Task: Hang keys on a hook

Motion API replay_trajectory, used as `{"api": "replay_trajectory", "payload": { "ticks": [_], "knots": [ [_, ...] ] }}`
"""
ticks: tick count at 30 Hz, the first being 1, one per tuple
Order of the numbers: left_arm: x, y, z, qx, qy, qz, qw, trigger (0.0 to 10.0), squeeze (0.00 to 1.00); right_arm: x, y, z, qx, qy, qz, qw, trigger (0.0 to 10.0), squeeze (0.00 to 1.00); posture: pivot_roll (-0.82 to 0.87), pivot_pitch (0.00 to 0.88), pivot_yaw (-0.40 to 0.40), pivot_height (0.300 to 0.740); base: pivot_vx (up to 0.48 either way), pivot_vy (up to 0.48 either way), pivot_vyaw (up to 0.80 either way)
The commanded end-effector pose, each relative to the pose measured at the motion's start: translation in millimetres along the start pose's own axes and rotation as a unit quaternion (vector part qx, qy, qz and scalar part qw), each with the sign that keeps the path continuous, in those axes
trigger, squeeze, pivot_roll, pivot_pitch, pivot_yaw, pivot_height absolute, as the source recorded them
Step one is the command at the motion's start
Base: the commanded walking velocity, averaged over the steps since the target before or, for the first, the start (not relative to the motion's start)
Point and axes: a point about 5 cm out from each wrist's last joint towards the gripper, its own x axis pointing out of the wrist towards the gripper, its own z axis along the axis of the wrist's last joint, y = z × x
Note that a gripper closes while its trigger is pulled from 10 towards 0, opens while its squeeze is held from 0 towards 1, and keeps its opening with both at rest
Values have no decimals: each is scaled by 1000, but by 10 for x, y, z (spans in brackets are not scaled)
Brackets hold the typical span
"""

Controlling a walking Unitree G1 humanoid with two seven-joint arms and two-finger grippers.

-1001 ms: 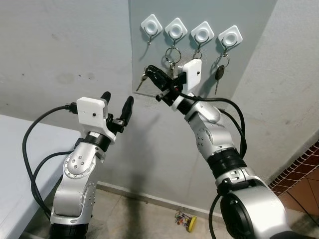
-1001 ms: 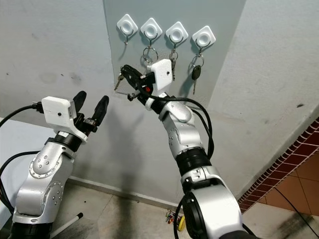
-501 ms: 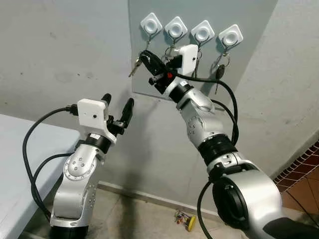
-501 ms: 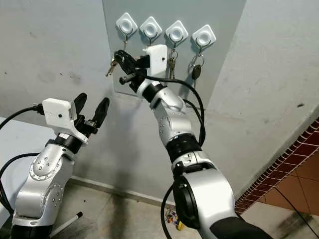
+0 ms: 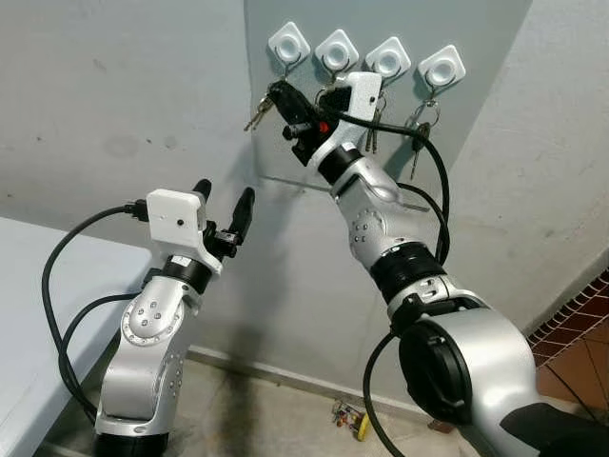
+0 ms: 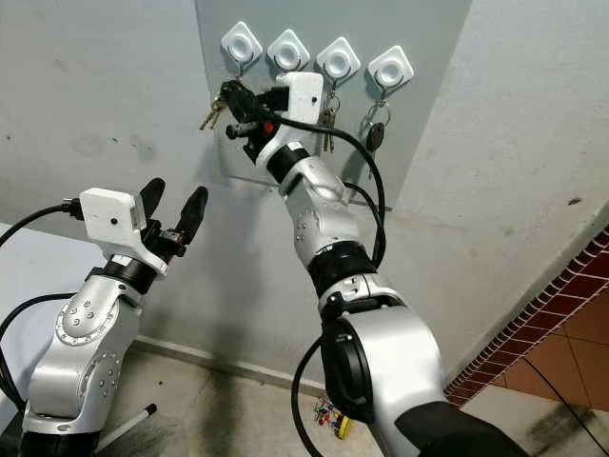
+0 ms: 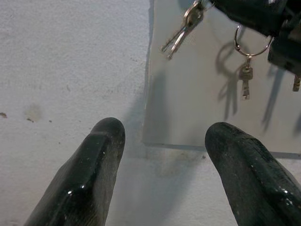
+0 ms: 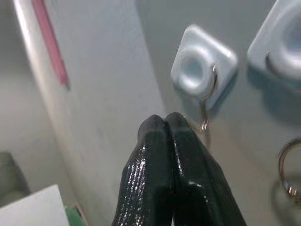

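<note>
We raise our right gripper [image 5: 278, 95], clamped on the keys [image 5: 257, 116], toward the empty hook [image 5: 287, 48] at twelve o'clock; our left gripper [image 5: 223, 202] waits apart.

White square hooks [image 5: 288, 44] on a grey panel [image 5: 476, 29]; black gripper fingers [image 7: 89, 179]; silver arms; red-brown tiles [image 5: 580, 309] lower right.

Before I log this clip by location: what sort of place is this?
Probably a home entryway or hallway: a wall panel with four white key hooks, several already holding keys, bare plaster wall and a tiled floor.
</note>
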Motion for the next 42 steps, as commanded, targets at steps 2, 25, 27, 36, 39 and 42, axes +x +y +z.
{"api": "replay_trajectory", "payload": {
  "ticks": [2, 25, 27, 36, 39, 42],
  "knots": [
    [-7, -11, 34, 0, -3, -3, 1000, 10000, 0, 59, 24, 58, 19, -11, -8, 1000, 10000, 0, -16, 10, -51, 740, 0, 0, 0],
    [-1, -12, 47, -4, -3, 0, 1000, 10000, 0, 121, 41, -16, 52, 24, -84, 995, 10000, 0, -17, 16, -50, 740, 0, 0, 0],
    [-2, -12, 47, -4, -3, 0, 1000, 10000, 0, 122, 41, -17, 53, 25, -85, 995, 10000, 0, -17, 16, -50, 740, 0, 0, 0],
    [-3, -15, 40, -5, -1, 1, 1000, 10000, 0, 103, 61, -27, 66, 9, -70, 995, 10000, 1000, -22, 20, -45, 740, 0, 0, 0],
    [-4, -18, 37, -2, 0, 1, 1000, 10000, 0, 66, 59, -30, 52, -5, -53, 997, 10000, 1000, -21, 22, -46, 740, 0, 0, 0],
    [-7, -19, 33, -1, 1, 3, 1000, 10000, 0, 29, 43, -55, 38, -4, -46, 998, 10000, 1000, -22, 21, -47, 740, 0, 0, 0]
  ]
}}
